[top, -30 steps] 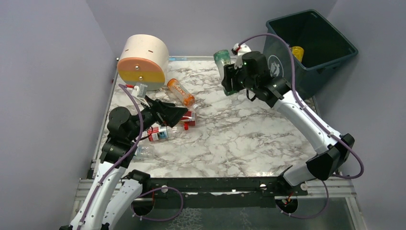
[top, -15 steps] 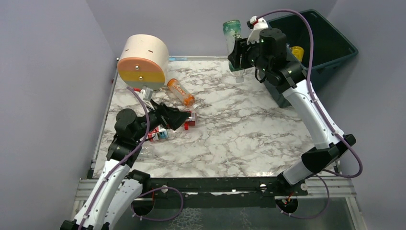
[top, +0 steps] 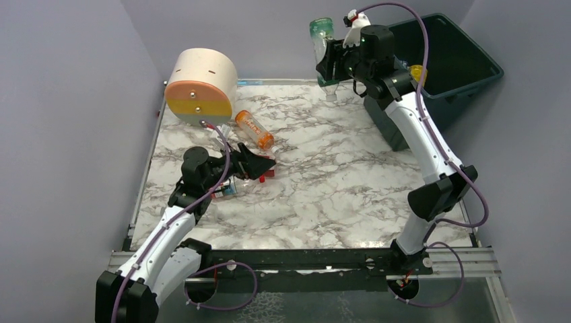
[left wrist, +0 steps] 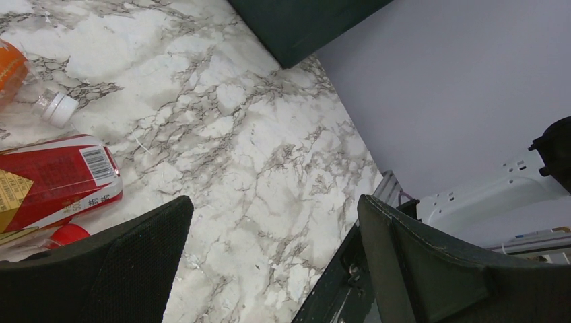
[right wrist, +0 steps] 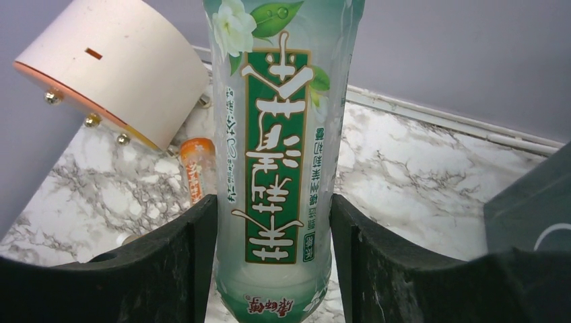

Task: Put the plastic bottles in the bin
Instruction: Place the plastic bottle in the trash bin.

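My right gripper (top: 328,64) is shut on a clear green-labelled bottle (top: 322,47), held in the air just left of the dark teal bin (top: 446,111). The right wrist view shows both fingers pressed against that bottle (right wrist: 283,134). A yellow bottle (top: 418,73) lies inside the bin. My left gripper (top: 264,163) stands open well above the marble, nothing between its fingers (left wrist: 275,202). Just left of it lies a red-labelled bottle (left wrist: 60,178), seen from above as well (top: 225,188). An orange bottle (top: 254,130) lies beyond it.
A cream cylinder with an orange and green face (top: 200,87) stands at the back left, close to the orange bottle. The grey walls close in the table on the left, back and right. The bin's corner (left wrist: 303,20) shows far ahead in the left wrist view.
My right arm has lifted the green-labelled bottle higher and toward the bin. My left arm has come down toward the red-labelled bottles, jaws still open.
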Action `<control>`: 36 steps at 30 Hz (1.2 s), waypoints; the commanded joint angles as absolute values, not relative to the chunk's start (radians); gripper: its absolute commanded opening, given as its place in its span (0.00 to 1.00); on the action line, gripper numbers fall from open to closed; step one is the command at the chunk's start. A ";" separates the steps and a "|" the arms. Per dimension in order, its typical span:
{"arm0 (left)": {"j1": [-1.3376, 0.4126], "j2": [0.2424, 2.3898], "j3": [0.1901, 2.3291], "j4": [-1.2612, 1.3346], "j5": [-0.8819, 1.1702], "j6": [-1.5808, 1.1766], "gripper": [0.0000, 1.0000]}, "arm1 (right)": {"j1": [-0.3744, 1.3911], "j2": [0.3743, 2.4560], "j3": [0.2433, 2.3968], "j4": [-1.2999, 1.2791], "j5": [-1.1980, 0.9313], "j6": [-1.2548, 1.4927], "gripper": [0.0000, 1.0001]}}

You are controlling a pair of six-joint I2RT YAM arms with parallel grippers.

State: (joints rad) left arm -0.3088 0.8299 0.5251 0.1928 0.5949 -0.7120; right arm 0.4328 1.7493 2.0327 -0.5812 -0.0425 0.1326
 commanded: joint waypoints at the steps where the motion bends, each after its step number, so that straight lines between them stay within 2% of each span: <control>1: -0.305 0.863 0.524 0.291 0.627 -0.710 0.99 | 0.405 1.807 2.104 -0.514 -0.145 0.154 0.59; 13: -0.309 0.968 0.525 0.333 0.633 -0.699 0.99 | 0.254 1.814 2.193 -0.448 -0.228 0.192 0.59; 21: -0.334 0.988 0.532 0.339 0.623 -0.701 0.99 | 0.117 1.758 2.142 -0.408 -0.076 0.202 0.59; 36: -0.370 1.044 0.575 0.338 0.626 -0.693 0.99 | -0.160 1.749 2.152 -0.350 -0.052 0.322 0.59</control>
